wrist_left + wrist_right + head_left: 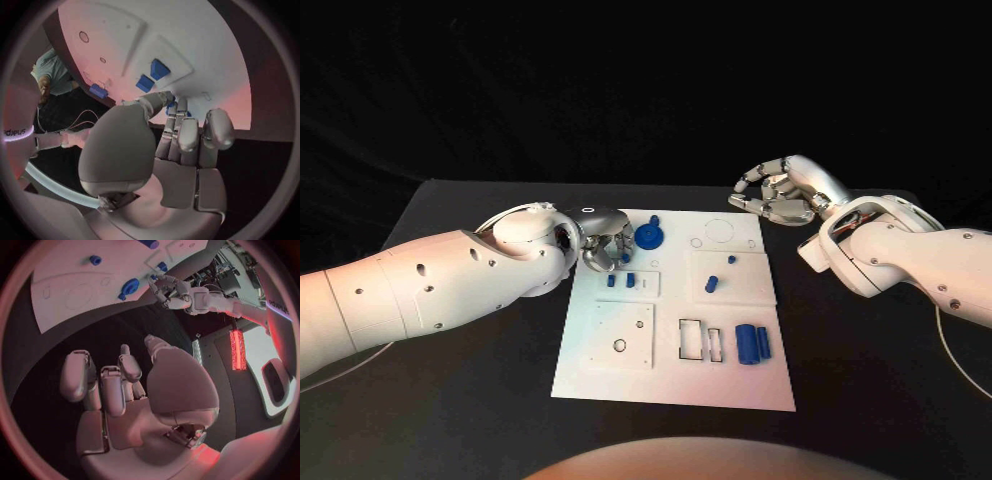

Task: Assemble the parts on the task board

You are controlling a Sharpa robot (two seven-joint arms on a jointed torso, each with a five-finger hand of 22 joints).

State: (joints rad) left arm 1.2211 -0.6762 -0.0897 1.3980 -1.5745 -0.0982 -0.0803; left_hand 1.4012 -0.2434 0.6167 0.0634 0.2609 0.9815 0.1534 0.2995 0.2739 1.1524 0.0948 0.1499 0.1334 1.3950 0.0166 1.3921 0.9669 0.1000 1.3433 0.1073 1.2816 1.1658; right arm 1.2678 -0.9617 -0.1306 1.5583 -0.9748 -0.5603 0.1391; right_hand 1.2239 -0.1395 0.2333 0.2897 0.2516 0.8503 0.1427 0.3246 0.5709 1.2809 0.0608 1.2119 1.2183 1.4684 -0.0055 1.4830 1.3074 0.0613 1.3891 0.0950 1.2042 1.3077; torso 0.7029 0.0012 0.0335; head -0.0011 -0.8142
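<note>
The white task board (675, 385) lies mid-table. On it are a round blue part (651, 237), two small blue pieces (620, 281) that also show in the left wrist view (153, 75), two more small pieces (711, 284), and two blue cylinders (756, 343). My left hand (603, 243) hovers at the board's far left edge beside the round part, thumb against curled fingers (181, 130). A speck of blue (170, 111) shows behind the fingertips; whether it is held is unclear. My right hand (783, 190) hangs beyond the board's far right corner, fingers loosely bent (119, 380) and empty.
Outlined slots (692, 340) and a raised square plate with a ring hole (617, 345) mark the board's near half. Black table surrounds the board on all sides. The right wrist view shows the left hand (175, 292) next to the round blue part (130, 287).
</note>
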